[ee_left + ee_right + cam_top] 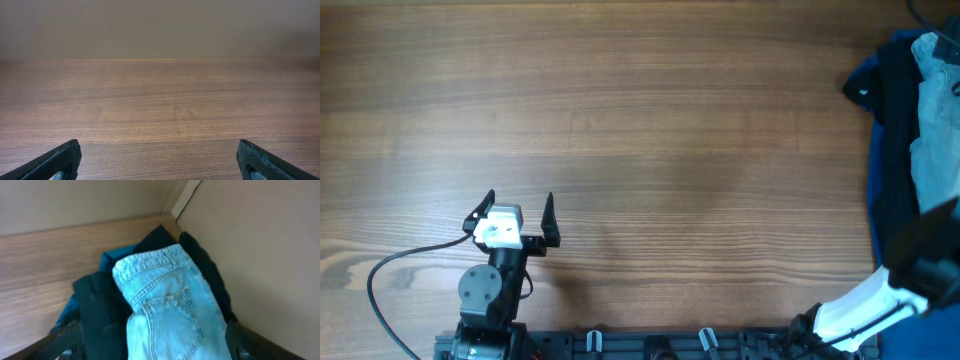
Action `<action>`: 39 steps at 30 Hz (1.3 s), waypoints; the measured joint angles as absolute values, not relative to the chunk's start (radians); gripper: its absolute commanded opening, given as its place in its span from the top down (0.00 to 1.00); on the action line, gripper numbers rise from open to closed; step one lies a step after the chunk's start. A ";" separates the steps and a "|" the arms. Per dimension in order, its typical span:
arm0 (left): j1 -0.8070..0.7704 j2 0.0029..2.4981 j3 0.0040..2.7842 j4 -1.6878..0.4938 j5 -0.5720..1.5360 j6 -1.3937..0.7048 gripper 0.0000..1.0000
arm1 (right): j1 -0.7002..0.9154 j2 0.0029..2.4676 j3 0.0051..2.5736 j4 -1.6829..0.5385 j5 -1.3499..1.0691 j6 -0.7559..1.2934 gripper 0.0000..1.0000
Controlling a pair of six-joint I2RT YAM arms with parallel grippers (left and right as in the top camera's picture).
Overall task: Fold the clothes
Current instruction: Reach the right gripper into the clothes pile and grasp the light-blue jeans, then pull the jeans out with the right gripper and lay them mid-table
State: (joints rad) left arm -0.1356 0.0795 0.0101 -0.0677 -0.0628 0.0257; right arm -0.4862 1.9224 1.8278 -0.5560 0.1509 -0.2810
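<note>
Jeans (165,295) sit far right on the counter (620,100), atop dark garments (97,312). Right hand (155,347) spread wide over them, left hand (518,205) open, idle. Risk: pinch snags dark cloth too, dragging the pile.

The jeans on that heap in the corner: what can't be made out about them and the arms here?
- Jeans: right wrist view, legs cut off by the bottom edge; overhead, the right edge cuts them off.
- Dark garments: how many is unclear; the jeans cover them.
- Right arm: overhead, its jaws are out of frame past the right edge; right wrist view shows only blurred tips, so contact is unclear.
</note>
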 measured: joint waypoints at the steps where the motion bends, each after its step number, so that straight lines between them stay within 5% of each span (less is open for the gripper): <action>1: -0.136 0.080 0.010 -0.068 -0.063 0.026 0.00 | -0.490 1.983 1.828 -0.515 0.151 -0.281 0.08; 13: -0.136 0.080 0.010 -0.068 -0.063 0.026 0.00 | -0.493 2.254 1.828 -0.316 0.146 -0.274 0.05; 20: -0.136 0.080 0.010 -0.068 -0.063 0.026 0.00 | -0.544 2.306 1.828 -0.331 0.139 -0.244 0.36; 23: -0.136 0.080 0.010 -0.068 -0.063 0.026 0.00 | -0.559 2.306 1.828 -0.332 0.134 -0.236 0.78; 26: -0.136 0.080 0.010 -0.067 -0.063 0.026 0.00 | -0.556 2.306 1.828 -0.332 0.132 -0.231 0.96; 32: -0.136 0.080 0.010 -0.068 -0.063 0.026 0.00 | -0.561 2.264 1.826 -0.343 0.105 -0.236 0.96; 39: -0.136 0.080 0.010 -0.068 -0.063 0.026 0.00 | -0.487 1.910 1.826 -0.517 -0.064 -0.224 0.96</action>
State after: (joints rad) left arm -0.1356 0.0795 0.0101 -0.0677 -0.0628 0.0257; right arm -0.4870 1.9102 1.8259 -0.5171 -0.0635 -0.2241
